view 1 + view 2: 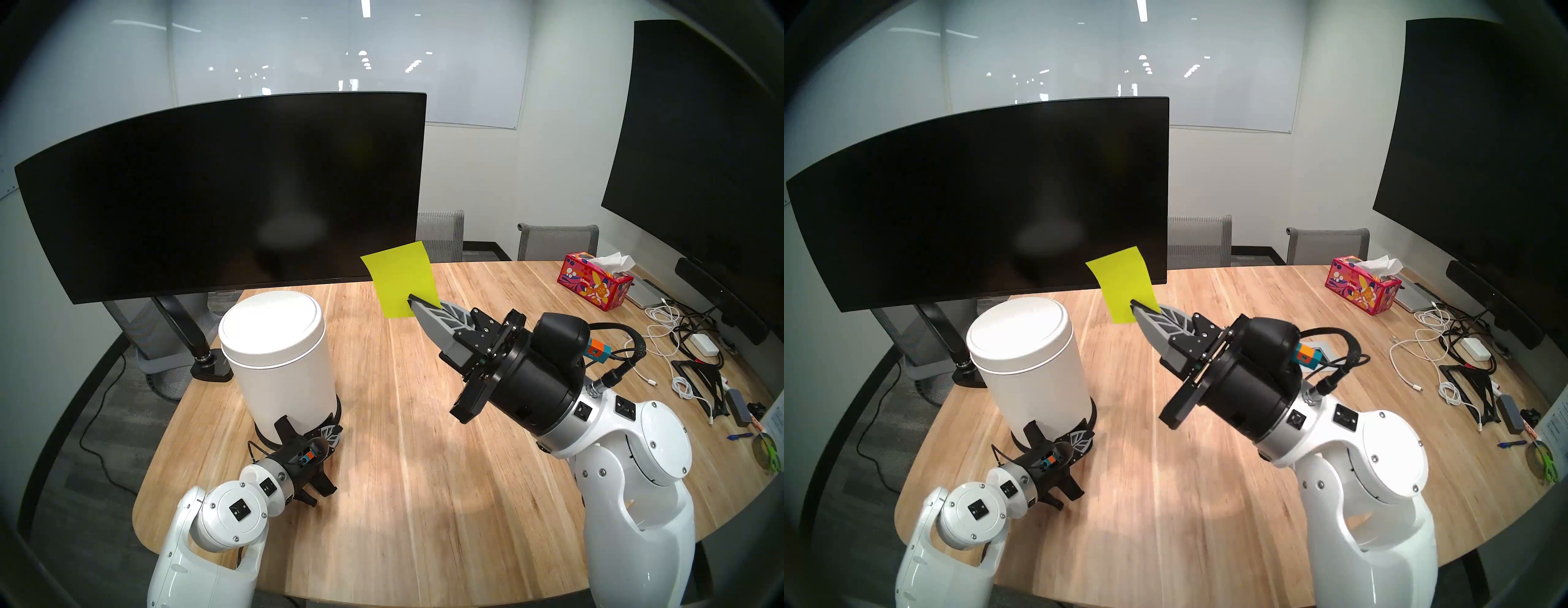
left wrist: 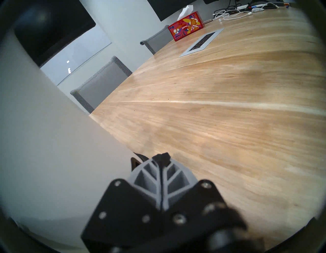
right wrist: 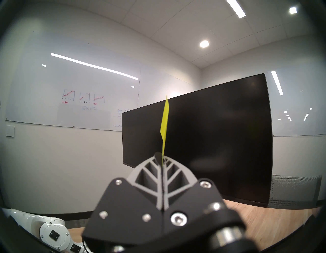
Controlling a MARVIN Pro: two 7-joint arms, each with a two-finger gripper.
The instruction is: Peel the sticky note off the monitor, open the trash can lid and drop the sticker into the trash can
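Sticky note point(image 1: 401, 282), yellow-green, is off the monitor point(image 1: 220, 191) now, held up in the air just off the monitor's lower right corner, over the wooden table point(image 1: 424, 446). Right gripper point(image 1: 412, 302) is clamped on the note's lower edge, near its right corner; the right wrist view shows the sheet edge-on, standing up from between the closed fingertips. Paper looks very light and limp-ish, a slight curl in it; it stands upright only because it is pinched low. Likely to flutter or fold if swung fast, and the adhesive strip may cling to a finger pad on release, so I'd expect it may need a shake or a wipe on the bin rim. Thin edge grip is the only sensible hold, already taken. Trash can point(image 1: 282, 382), white, stands below the monitor's middle, on the table; trash can lid point(image 1: 271, 325) sits flat and closed. Left gripper point(image 1: 329, 437) is down at the can's black base ring on the near side, fingers together with nothing between them per the left wrist view, apparently going for the pedal; pedal itself mostly hidden, contact cannot be told. Floral tissue box point(image 1: 596, 280) far right of the monitor, with loose cables point(image 1: 679, 331) beyond.
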